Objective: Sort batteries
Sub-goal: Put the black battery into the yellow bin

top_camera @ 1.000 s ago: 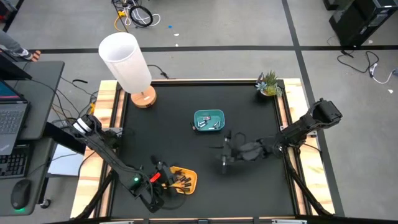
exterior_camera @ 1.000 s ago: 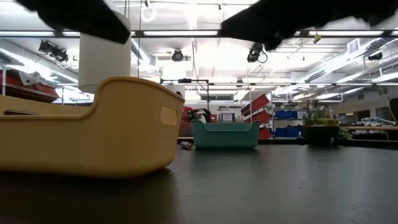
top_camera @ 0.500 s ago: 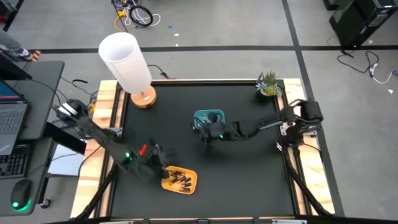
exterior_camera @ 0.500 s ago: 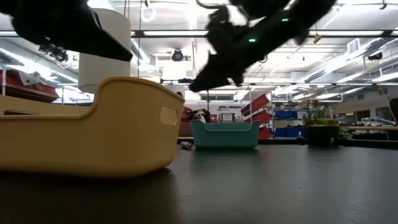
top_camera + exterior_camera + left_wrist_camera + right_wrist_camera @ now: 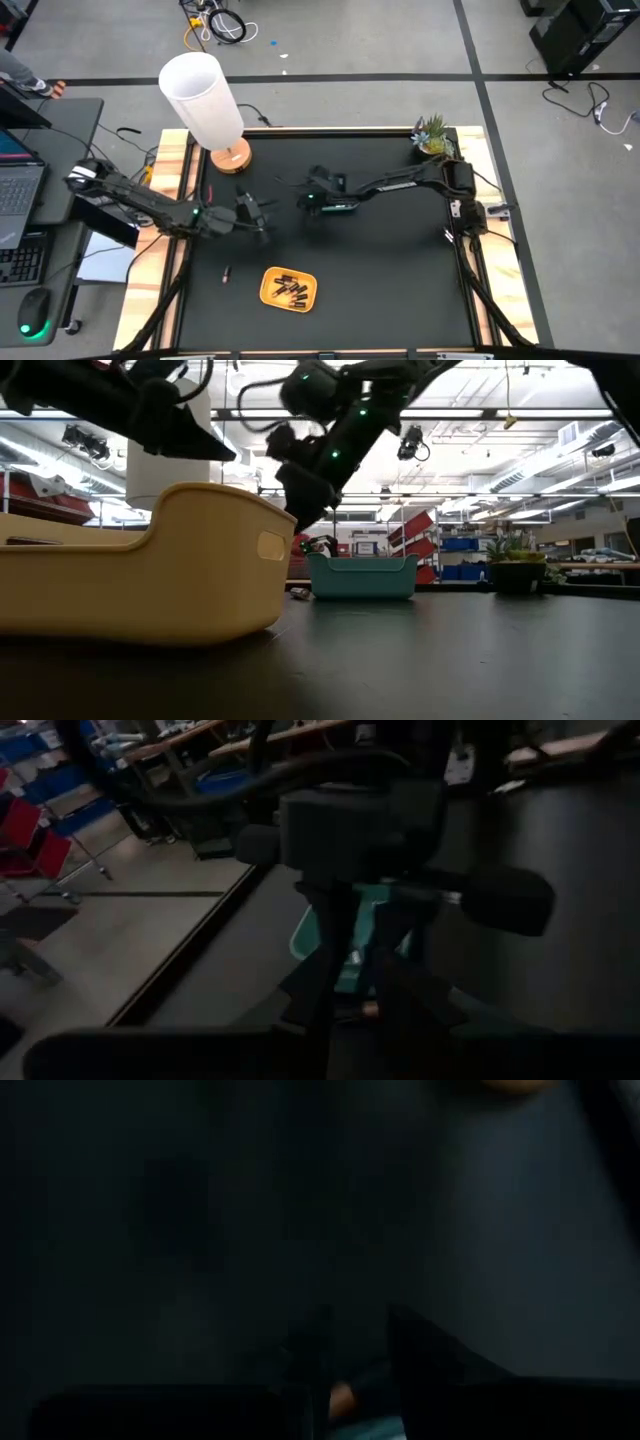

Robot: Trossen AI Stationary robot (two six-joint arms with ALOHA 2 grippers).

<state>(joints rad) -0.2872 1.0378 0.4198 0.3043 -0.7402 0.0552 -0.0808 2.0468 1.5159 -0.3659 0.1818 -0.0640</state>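
A yellow tray [image 5: 312, 283] near the table's near edge holds several dark batteries [image 5: 290, 290]. The teal tray [image 5: 360, 575] stands mid-table, mostly hidden in the high view by my right arm. One copper-ended battery [image 5: 297, 593] lies on the table just left of the teal tray. My right gripper [image 5: 315, 200] hangs over that battery, pointing down, open, with its fingers [image 5: 327, 955] on either side of the battery [image 5: 370, 1010]. Touch cannot be told. My left gripper [image 5: 255, 215] hovers above the table, left of the right gripper.
A white lamp [image 5: 205, 100] stands at the far left and a small plant [image 5: 432, 135] at the far right corner. A small reddish thing [image 5: 226, 273] lies on the table left of the yellow tray. Wooden rails edge the black table.
My left gripper has moved away from above the yellow tray's left side and travelled toward the far edge, to mid-table. My right gripper has swept from right of centre toward the table's left, past the teal tray, to the tray's left side.
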